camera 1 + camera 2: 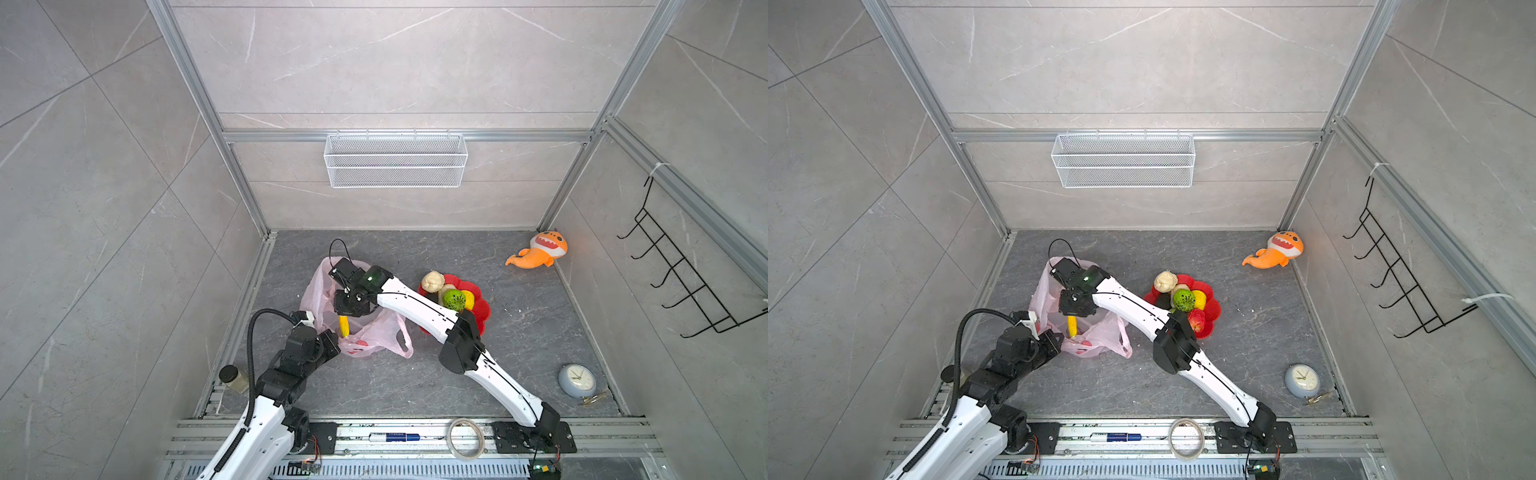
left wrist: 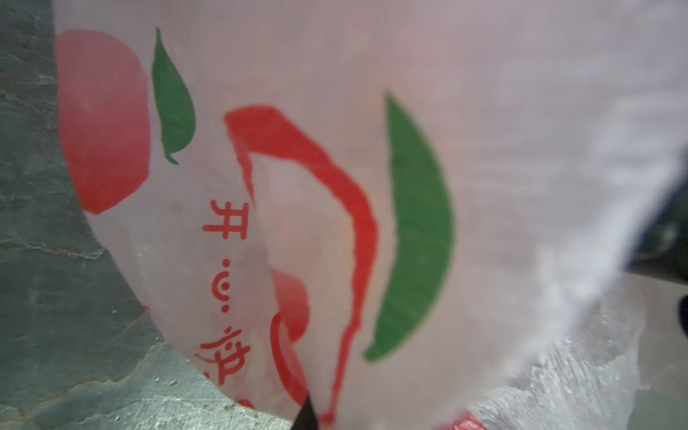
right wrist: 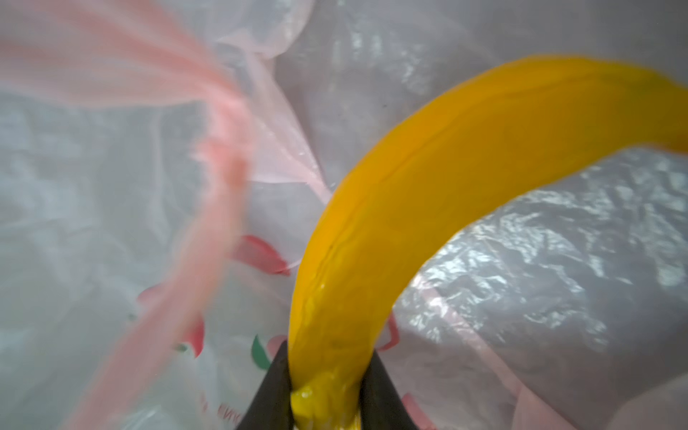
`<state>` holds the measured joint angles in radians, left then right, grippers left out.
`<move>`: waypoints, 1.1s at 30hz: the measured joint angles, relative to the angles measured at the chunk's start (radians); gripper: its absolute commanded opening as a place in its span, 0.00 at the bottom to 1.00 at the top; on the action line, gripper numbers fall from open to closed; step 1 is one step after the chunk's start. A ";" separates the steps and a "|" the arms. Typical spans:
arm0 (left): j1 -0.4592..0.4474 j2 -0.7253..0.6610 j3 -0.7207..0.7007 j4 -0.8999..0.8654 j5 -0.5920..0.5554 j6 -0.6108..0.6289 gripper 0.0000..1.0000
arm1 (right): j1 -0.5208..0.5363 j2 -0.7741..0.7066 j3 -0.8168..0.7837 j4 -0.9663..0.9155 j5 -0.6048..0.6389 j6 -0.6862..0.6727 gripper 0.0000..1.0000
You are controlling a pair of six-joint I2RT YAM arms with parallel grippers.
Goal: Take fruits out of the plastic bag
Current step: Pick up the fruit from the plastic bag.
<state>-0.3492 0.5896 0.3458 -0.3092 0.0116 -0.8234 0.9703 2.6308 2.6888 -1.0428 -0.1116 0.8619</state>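
Observation:
The pink plastic bag (image 1: 376,338) lies open on the dark floor, left of centre in both top views. My right gripper (image 3: 329,357) reaches down into its mouth and is shut on one end of the curved yellow banana (image 3: 409,208), whose other end shows below the gripper (image 1: 344,326). My left gripper (image 1: 332,341) is shut on the bag's near edge; in the left wrist view the printed film (image 2: 335,186) fills the picture. A beige fruit (image 1: 433,281), a bumpy green ball (image 1: 453,300), a small yellow one (image 1: 468,299) and a red apple (image 1: 1197,320) sit on the red plate (image 1: 480,318).
An orange plush shark (image 1: 540,249) lies in the far right corner. A round clock (image 1: 577,380) is near the right front. A jar (image 1: 232,378) stands by the left rail. A white wire basket (image 1: 395,160) hangs on the back wall, a black hook rack (image 1: 681,270) on the right.

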 measured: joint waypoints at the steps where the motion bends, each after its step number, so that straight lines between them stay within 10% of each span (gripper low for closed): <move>1: 0.000 -0.008 0.000 -0.007 -0.006 0.000 0.00 | 0.000 -0.005 0.000 0.002 -0.003 -0.008 0.16; 33: 0.000 -0.122 -0.031 -0.050 -0.079 -0.030 0.00 | -0.032 -0.103 0.025 0.116 -0.192 -0.204 0.18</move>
<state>-0.3489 0.4675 0.3145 -0.3595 -0.0673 -0.8532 0.9379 2.5282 2.7140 -0.9268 -0.3035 0.6575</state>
